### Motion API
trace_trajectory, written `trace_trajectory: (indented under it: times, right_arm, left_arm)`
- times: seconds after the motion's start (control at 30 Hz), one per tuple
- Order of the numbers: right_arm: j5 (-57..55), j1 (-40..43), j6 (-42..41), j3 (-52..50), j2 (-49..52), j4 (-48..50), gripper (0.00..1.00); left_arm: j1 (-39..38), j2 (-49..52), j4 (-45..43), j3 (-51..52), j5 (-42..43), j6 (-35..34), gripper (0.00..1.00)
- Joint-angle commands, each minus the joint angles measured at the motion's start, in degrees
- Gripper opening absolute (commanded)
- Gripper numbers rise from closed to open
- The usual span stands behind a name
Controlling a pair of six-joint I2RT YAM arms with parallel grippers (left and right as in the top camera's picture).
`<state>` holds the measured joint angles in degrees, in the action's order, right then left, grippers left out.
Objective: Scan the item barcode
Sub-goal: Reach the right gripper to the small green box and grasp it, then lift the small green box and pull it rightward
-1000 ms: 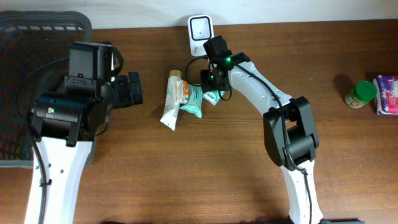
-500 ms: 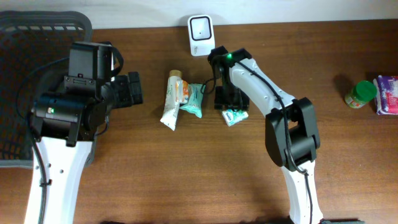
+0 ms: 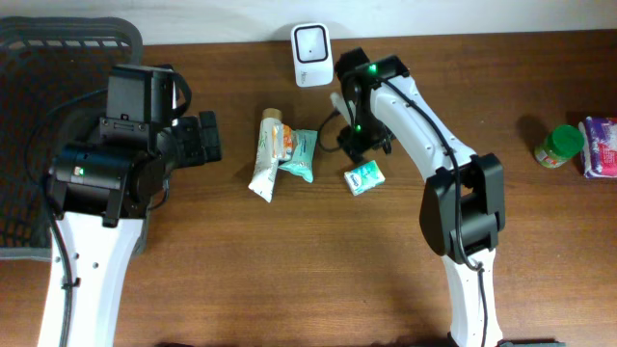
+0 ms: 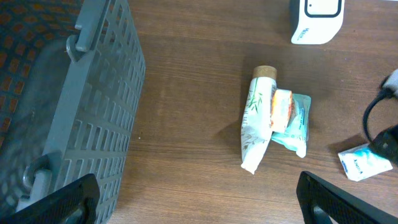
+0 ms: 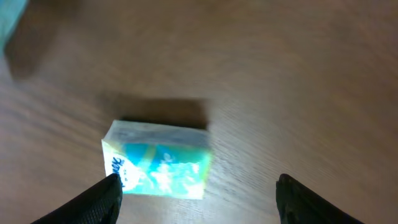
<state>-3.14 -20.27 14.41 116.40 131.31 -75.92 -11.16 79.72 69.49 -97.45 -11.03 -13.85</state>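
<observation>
Just beneath the right tool [image 5: 198,193], whose fingers stand spread and hold nothing, the small green packet [image 5: 158,160] lies flat on the tabletop [image 3: 289,270]. Near it to the left is a heap: a white tube [image 3: 266,154] touching a teal pouch [image 3: 301,156]. The left tool [image 4: 198,199] hangs wide open beside the grey basket [image 4: 93,112]. Farther back stands the scanner [image 3: 312,42]. Only the overhead view catches the green jar [image 3: 559,146] and purple pack [image 3: 600,145] at far right.

Legible text: none, the blue lettering on the small green packet [image 5: 158,163] and the print on the tube [image 4: 256,124] being too blurred.
</observation>
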Motion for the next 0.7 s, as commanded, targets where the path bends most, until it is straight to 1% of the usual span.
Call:
trace_trajectory:
  times: [0.0,0.07,0.17,0.23,0.4,0.47,0.53,0.57,0.6,0.67]
  right_arm:
    - [5.73,0.44,10.88,-3.93,-0.44,2.43,0.75]
    - [5.75,0.44,11.67,-4.85,-0.44,3.89,0.76]
    - [5.73,0.5,12.76,-6.19,-0.44,5.14,0.74]
    - [5.95,0.92,12.74,-7.58,-0.44,5.42,0.65]
    - [7.87,1.55,12.11,-12.15,-0.44,7.39,0.65]
    - [10.16,1.62,11.21,-12.96,-0.44,6.91,0.57]
    - [11.02,1.6,5.79,-12.94,-0.44,6.75,0.47]
    - [10.93,1.55,1.36,-12.74,-0.44,6.71,0.39]
    - [10.91,1.55,-3.89,-12.44,-0.44,6.49,0.35]
    - [10.93,1.73,-15.3,-11.82,-0.44,6.27,0.34]
  left_arm:
    - [0.2,-0.02,0.04,0.02,-0.79,0.87,0.99]
    - [0.2,-0.02,0.04,0.02,-0.79,0.87,0.99]
    - [0.2,-0.02,0.04,0.02,-0.79,0.87,0.99]
    - [0.2,-0.02,0.04,0.02,-0.81,0.87,0.99]
    - [0.2,-0.02,0.04,0.02,-0.81,0.87,0.99]
    - [0.2,-0.02,0.04,0.02,-0.81,0.87,0.99]
    - [0.2,-0.02,0.04,0.02,-0.81,0.87,0.99]
    - [0.2,-0.02,0.04,0.02,-0.79,0.9,0.99]
    - [0.2,-0.02,0.04,0.02,-0.81,0.87,0.99]
    - [0.2,-0.02,0.04,0.02,-0.81,0.87,0.99]
